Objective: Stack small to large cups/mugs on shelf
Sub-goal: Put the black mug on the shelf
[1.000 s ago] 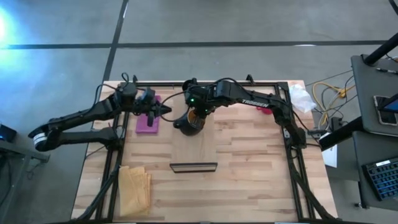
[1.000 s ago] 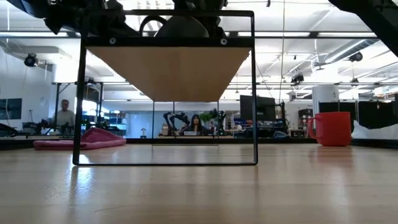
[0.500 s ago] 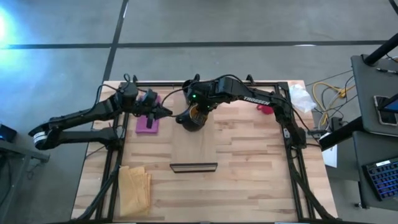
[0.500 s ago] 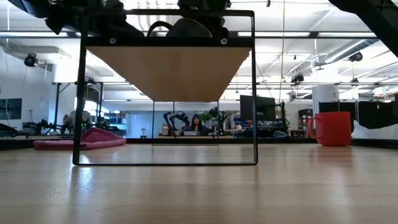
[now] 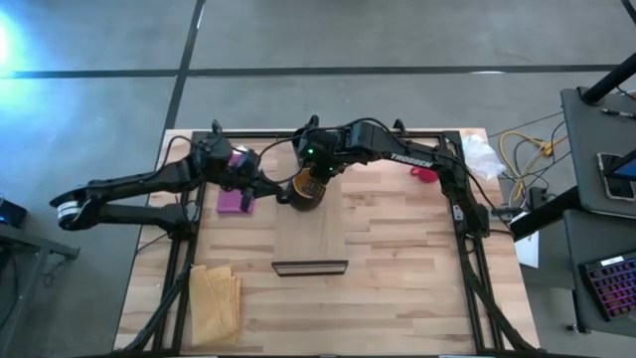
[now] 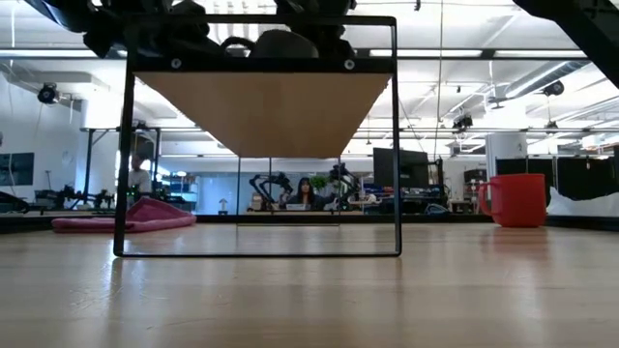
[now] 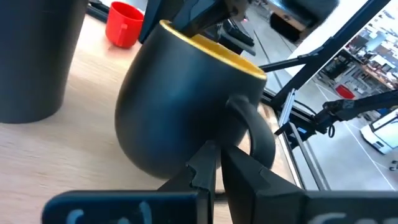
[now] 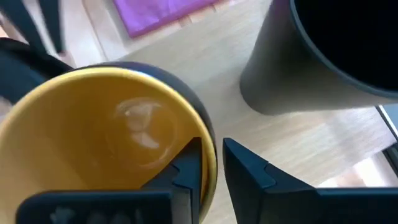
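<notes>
The dark mug with a yellow inside [image 5: 306,189] stands at the far end of the pale shelf board [image 5: 311,234]. The board's wire frame [image 6: 261,135] is at its near end. My right gripper [image 8: 211,165] comes from above and is opening on the mug. My left gripper [image 7: 216,167] is shut at the mug's left side, below the handle [image 7: 258,127]. The black tumbler [image 8: 336,56] stands upright right beside the mug and also shows in the left wrist view [image 7: 31,59]. The red mug [image 5: 422,174] stands on the tabletop at the far right. My right gripper is letting go of the mug's rim [image 8: 208,146], one finger [image 8: 186,168] inside the yellow hollow and one [image 8: 249,168] outside the wall. The fingers point down from above. The mug is upright. Whether its bottom rests on the board I cannot tell. My left gripper's shut fingertips [image 7: 205,163] lie against the mug's outer wall [image 7: 186,140], just below the handle's lower root. They come level from the table's left. Whether they truly touch the wall I cannot tell.
A purple cloth [image 5: 237,199] lies on the table under my left arm, and a yellow cloth [image 5: 216,298] lies at the near left. A white bag [image 5: 482,154] sits at the far right corner. People show in the room beyond the table [image 6: 305,190].
My left gripper has moved toward the table's right edge, up to the mug's left side. My right gripper has stayed on the mug's rim, and the mug has shifted only slightly on the board.
</notes>
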Tool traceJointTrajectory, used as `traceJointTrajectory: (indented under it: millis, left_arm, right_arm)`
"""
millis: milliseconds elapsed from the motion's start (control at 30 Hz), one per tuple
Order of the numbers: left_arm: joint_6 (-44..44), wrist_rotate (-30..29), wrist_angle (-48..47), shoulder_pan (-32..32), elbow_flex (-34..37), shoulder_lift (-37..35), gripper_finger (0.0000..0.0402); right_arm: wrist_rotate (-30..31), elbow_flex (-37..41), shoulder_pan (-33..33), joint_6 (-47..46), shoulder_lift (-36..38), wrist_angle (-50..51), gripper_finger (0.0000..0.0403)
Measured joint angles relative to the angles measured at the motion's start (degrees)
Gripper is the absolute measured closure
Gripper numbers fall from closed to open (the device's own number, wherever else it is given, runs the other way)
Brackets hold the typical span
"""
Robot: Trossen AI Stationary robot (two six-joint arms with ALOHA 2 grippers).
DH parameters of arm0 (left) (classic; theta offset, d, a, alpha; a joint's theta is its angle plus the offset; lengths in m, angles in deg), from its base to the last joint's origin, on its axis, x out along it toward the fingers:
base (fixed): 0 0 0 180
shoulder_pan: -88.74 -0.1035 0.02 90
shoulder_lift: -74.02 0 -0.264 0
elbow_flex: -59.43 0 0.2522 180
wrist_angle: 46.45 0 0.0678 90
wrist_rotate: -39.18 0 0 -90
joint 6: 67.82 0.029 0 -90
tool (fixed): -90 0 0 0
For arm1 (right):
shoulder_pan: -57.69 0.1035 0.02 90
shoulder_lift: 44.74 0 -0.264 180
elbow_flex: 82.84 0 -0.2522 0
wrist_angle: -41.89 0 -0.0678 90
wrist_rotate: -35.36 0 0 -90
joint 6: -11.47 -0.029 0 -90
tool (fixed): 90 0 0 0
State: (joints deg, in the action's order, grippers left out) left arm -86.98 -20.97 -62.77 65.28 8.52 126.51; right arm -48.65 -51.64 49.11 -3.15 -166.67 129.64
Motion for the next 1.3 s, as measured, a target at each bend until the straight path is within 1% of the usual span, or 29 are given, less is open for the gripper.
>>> traceJointTrajectory:
  millis: [167, 467, 833, 967, 1133, 1300]
  left_arm:
    - [0.25, -0.11, 0.15, 0.00, 0.00, 1.23, 0.0391]
    - [2.01, -0.57, 0.19, -0.04, 0.00, 1.28, 0.0391]
    - [2.12, -0.70, 0.10, -0.04, 0.77, 3.25, 0.0391]
    - [3.49, -1.13, 0.54, -0.02, 0.76, 4.32, 0.0391]
    - [4.93, -3.15, 1.16, -0.04, 0.76, 5.36, 0.0391]
    - [5.11, -3.38, 3.63, -0.04, 0.76, 6.37, 0.0391]
  right_arm:
    - [-0.19, -0.01, 0.04, -0.07, 0.34, -0.02, 0.0345]
    - [-0.17, -0.01, 0.06, -1.92, 0.82, 0.27, 0.0344]
    - [0.06, 0.02, 0.04, -3.10, 3.89, -0.16, 0.0344]
    - [0.08, 0.02, 0.04, -3.96, 5.17, -0.21, 0.0344]
    - [0.08, 0.02, 0.04, -5.46, 5.75, 2.59, 0.0344]
    - [0.08, 0.06, 0.07, -7.05, 5.75, 5.57, 0.0344]
